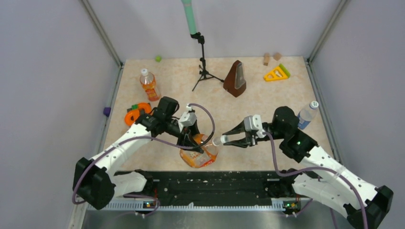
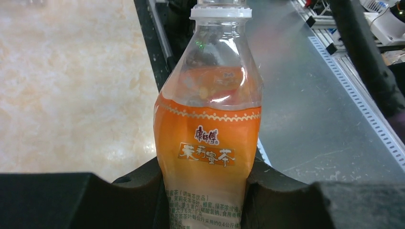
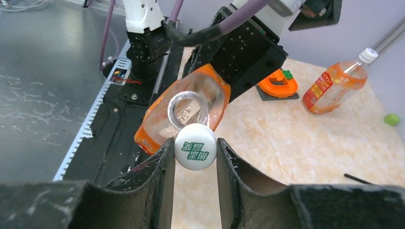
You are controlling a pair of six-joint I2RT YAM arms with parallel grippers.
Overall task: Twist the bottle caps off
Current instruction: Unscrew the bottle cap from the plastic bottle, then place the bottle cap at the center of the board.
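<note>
My left gripper (image 1: pixel 190 135) is shut on the squat orange bottle (image 1: pixel 198 155), which it holds tilted above the table's near edge; the wrist view shows its jaws clamped on the label (image 2: pixel 208 157). My right gripper (image 3: pixel 193 155) is shut on a white bottle cap (image 3: pixel 195 147) with green print. The cap sits just off the bottle's open mouth (image 3: pixel 187 109). In the top view the cap (image 1: pixel 224 139) is beside the neck. The slim orange bottle (image 1: pixel 149 85) stands capped at the back left. The clear blue-label bottle (image 1: pixel 307 114) stands capped at the right.
A brown metronome (image 1: pixel 235 78) and a small black tripod (image 1: pixel 203 62) stand at the back centre. A yellow triangle toy (image 1: pixel 276 73) and wooden blocks (image 1: pixel 271 57) lie at the back right. An orange toy (image 1: pixel 136 113) lies left. A black rail (image 1: pixel 210 183) runs along the near edge.
</note>
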